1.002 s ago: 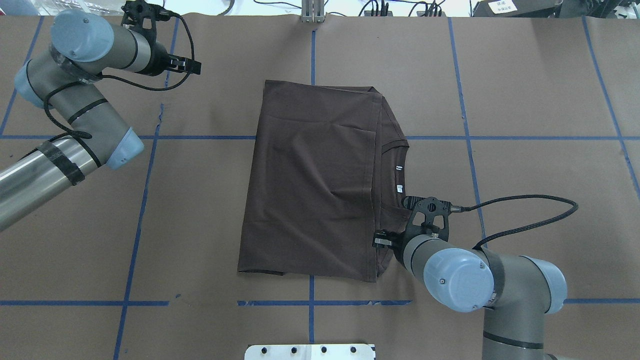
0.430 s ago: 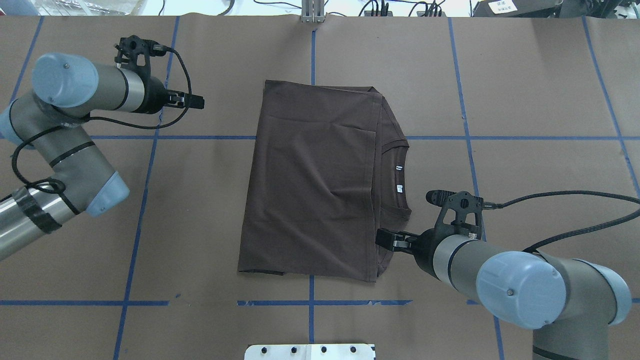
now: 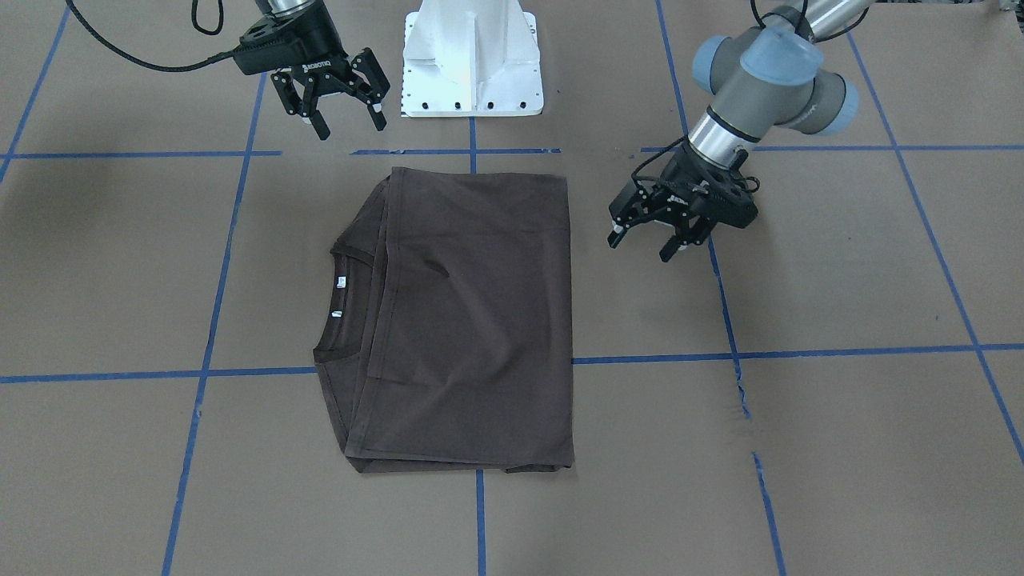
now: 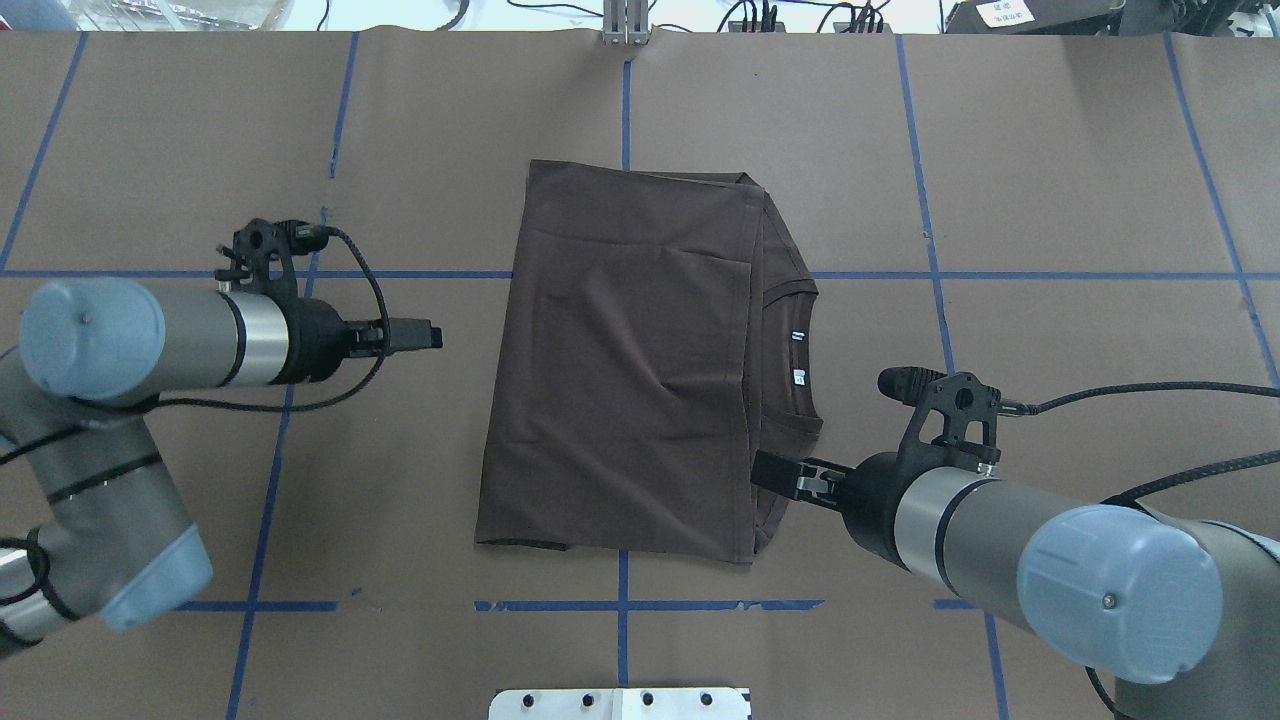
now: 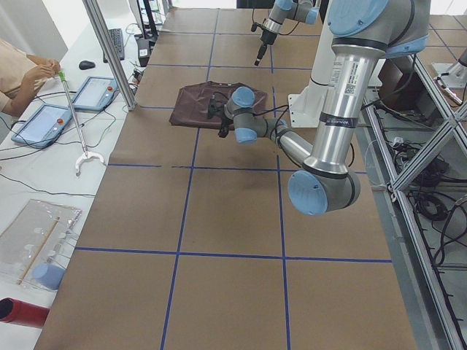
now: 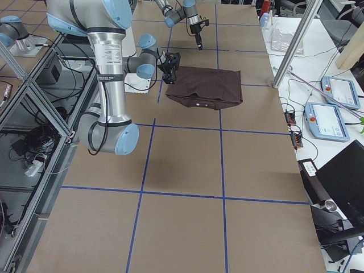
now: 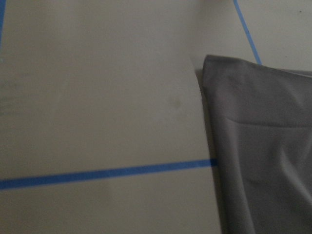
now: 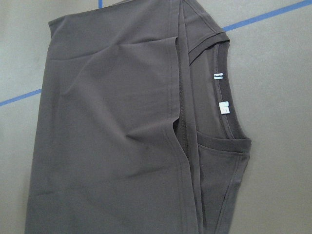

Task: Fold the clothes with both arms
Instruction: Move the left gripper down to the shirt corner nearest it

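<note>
Brown T-shirt (image 4: 620, 360) on the tabletop (image 4: 1050, 200) is folded to a rectangle, sleeves seemingly tucked; we judge one fold left. Left fingers (image 3: 618, 230) and right fingers (image 3: 316, 122) spread, empty.

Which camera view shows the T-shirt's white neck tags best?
The right wrist-mounted view: the neck tags appear large and close on the T-shirt. Overhead and front-facing show tiny specks; the left wrist view misses them.
</note>
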You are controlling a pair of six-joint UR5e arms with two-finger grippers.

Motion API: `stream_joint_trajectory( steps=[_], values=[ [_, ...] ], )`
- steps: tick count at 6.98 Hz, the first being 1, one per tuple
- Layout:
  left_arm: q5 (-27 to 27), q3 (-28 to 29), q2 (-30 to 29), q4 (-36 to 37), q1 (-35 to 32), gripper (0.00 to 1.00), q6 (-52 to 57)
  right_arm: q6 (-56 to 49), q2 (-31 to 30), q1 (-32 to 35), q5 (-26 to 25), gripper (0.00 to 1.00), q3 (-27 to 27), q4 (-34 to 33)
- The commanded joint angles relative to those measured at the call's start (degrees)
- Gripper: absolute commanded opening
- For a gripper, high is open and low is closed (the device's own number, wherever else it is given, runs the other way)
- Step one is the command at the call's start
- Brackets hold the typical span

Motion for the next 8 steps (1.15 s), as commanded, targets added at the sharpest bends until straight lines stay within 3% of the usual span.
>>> stream_joint_trajectory(
  steps=[1,3,8],
  values=[
    [12.9,-4.0,2.7,0.2,13.6,0.62,-19.5,1.4,-0.1,0.0,0.0,1.00,0.4,1.7],
    [18.7,-3.3,2.4,0.2,20.5,0.61,-26.7,1.4,-0.1,-0.1,-0.2,1.00,0.3,1.7],
    [19.1,-0.4,0.7,1.1,21.3,0.61,-27.1,1.5,-0.1,-0.1,-0.3,1.00,0.2,1.6]
  ],
)
